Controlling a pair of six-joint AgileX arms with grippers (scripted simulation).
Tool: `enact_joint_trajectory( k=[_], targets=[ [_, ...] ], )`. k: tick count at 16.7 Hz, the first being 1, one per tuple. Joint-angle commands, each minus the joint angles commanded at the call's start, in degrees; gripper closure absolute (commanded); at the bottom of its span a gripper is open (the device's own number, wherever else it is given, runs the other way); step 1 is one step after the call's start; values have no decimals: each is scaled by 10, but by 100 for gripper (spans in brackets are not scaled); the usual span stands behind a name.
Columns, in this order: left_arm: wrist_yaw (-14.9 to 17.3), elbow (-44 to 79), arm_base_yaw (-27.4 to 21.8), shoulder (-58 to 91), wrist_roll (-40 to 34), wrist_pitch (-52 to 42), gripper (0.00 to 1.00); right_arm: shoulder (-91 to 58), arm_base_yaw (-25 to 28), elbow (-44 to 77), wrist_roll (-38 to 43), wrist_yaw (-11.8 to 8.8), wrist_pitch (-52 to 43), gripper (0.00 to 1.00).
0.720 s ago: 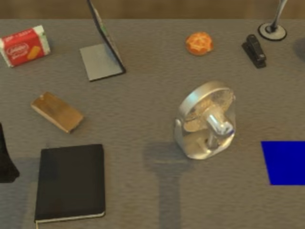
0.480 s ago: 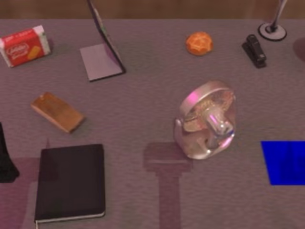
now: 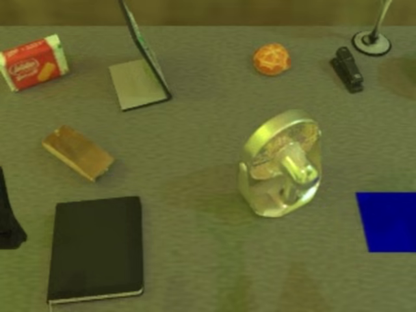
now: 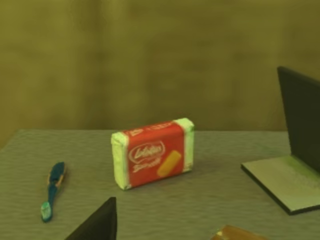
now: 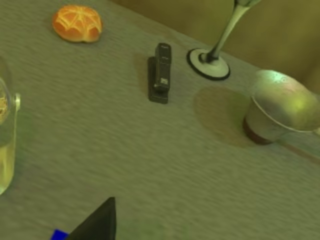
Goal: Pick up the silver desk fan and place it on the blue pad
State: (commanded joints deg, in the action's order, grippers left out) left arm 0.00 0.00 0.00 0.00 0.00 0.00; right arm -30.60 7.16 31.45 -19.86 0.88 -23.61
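Note:
The silver desk fan stands upright right of the table's middle, chrome ring and hub facing the front; nothing holds it. Its edge also shows in the right wrist view. The blue pad lies flat at the right edge, a short way right of the fan and nearer the front. My left gripper is parked at the left edge, beside the black notebook. My right gripper is out of the top view; in its wrist view it hangs over bare table by a corner of the blue pad.
Along the back lie a red biscuit pack, a grey plate with an upright panel, a bread roll, a stapler and a glass's foot. A wooden block lies at the left. A bowl and a toothbrush show only in wrist views.
The dark arm-shaped shadow on the table in front of the fan no longer shows. The fan, the pad and the other objects have not moved.

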Motion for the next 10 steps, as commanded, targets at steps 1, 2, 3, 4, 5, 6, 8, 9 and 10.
enact_joint_trajectory(
  k=[1,2,3,4,5,6,8,9,10],
  targets=[
    [0,0,0,0,0,0,0,-55,13,58,-39,0,-40,0],
    [0,0,0,0,0,0,0,-113,27,119,-79,0,-81,0],
    [0,0,0,0,0,0,0,-173,41,182,-120,0,-124,0],
    [0,0,0,0,0,0,0,-235,55,247,-162,0,-168,0],
    [0,0,0,0,0,0,0,-297,69,313,-204,-1,-212,0],
    [0,0,0,0,0,0,0,-361,84,379,-246,-1,-256,0],
    [0,0,0,0,0,0,0,-486,113,510,-329,-2,-344,0],
    [0,0,0,0,0,0,0,-546,127,574,-369,-3,-387,0],
    [0,0,0,0,0,0,0,-605,140,636,-407,-3,-428,0]
  ],
)
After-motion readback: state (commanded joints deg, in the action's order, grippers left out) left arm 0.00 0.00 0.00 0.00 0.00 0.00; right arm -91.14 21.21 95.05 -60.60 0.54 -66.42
